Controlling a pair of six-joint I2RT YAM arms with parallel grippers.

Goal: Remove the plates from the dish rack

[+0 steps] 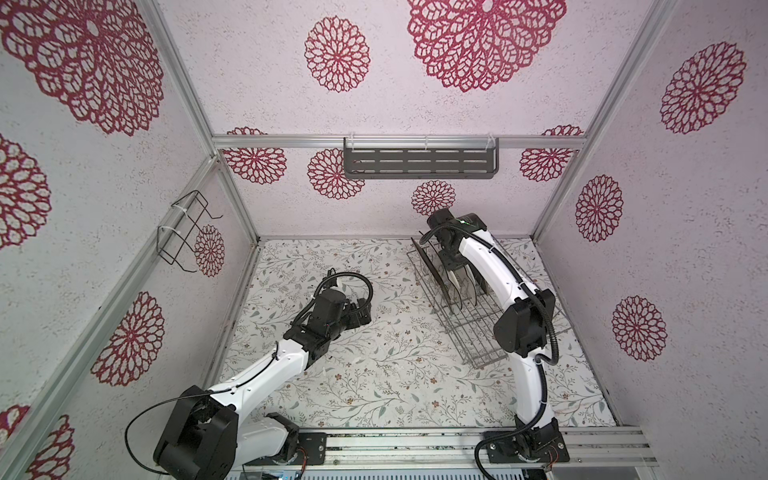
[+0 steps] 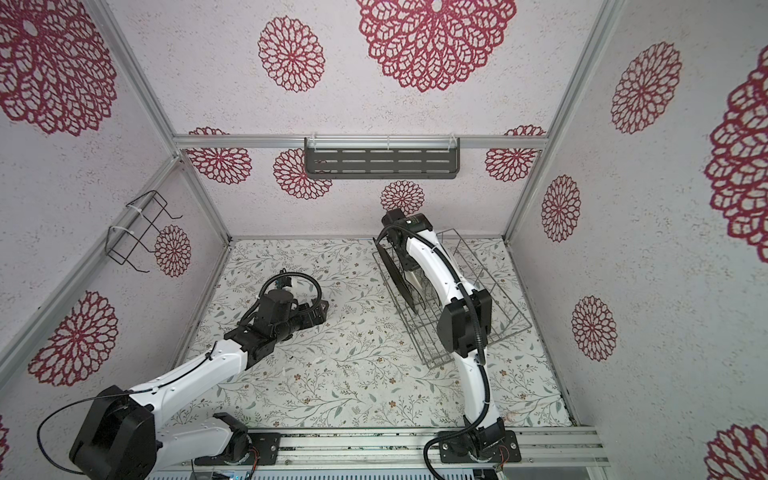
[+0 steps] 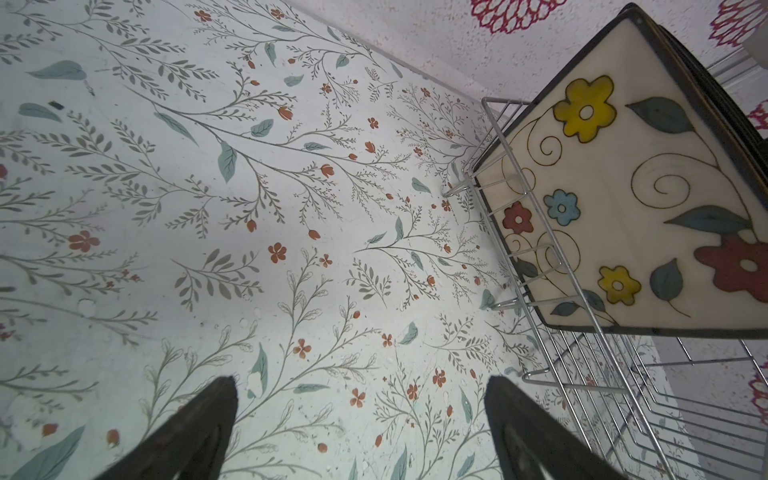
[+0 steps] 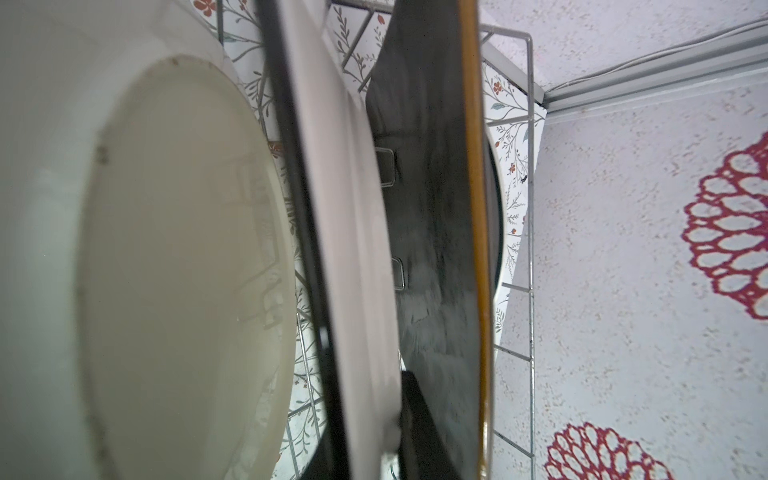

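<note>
Covering the cell's floor, the flat worktop (image 1: 374, 374) wears a pale sheet printed with grey-green sprigs and small rust flowers. Toward its rear right sits the large rectangular silver wire dish rack (image 1: 469, 332), an open grid of thin rods. Its long axis runs from the back wall toward the front, skewed a little rightward at the near end.

The plates stand on edge in the rack's rear half, their edges lined up along that long axis and their faces turned to the sides. Outermost on the left is the square cream plate (image 3: 648, 199), glossy and dark-rimmed, painted with yellow, blue and red flowers, teal leaves and thin swirls. It faces the left gripper.

The right wrist view shows a broad white plate (image 4: 178, 270) with a round well, next a thin pale plate (image 4: 349, 232) with a dark rim, then a glossy black plate (image 4: 432, 216) with an ochre edge.

The right gripper (image 1: 455, 268) reaches down among them, straddling the thin pale plate's edge. One black finger (image 4: 415, 424) lies against its pale face, but whether both clamp it cannot be told. The left gripper (image 3: 361, 386) hangs over bare worktop left of the rack, apart from it, fingers spread wide.
</note>
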